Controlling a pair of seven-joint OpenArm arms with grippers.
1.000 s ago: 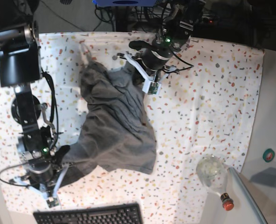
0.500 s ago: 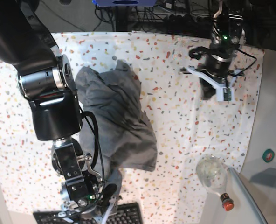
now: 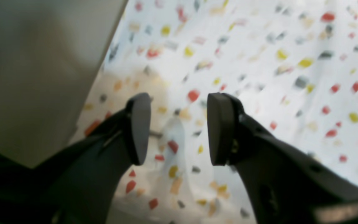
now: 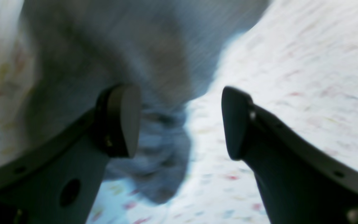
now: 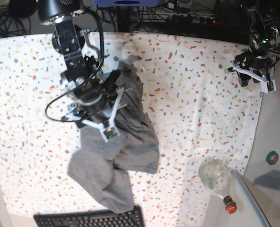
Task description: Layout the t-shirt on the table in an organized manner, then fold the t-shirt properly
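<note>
The grey t-shirt (image 5: 126,142) lies crumpled left of the middle of the speckled table (image 5: 201,104), running from the far side down to the keyboard. My right gripper (image 5: 112,84) hangs over its upper part. In the right wrist view that gripper (image 4: 179,121) stands open, with a fold of the t-shirt (image 4: 154,149) lying below and nothing pinched. My left gripper (image 5: 253,78) is at the table's right edge, well away from the shirt. Its jaws (image 3: 179,127) are open and empty above the bare table (image 3: 291,46).
A clear glass bottle (image 5: 215,174) with a red cap lies at the front right. A black keyboard (image 5: 90,218) sits at the front edge, touching the shirt's end. A plain grey side surface (image 5: 278,137), also visible as the grey side surface (image 3: 36,62), borders the table on the right.
My right arm has swung from the front edge near the keyboard up over the shirt's upper part. The shirt's lower end now lies stretched toward the keyboard. The left arm moved right and its jaws opened.
</note>
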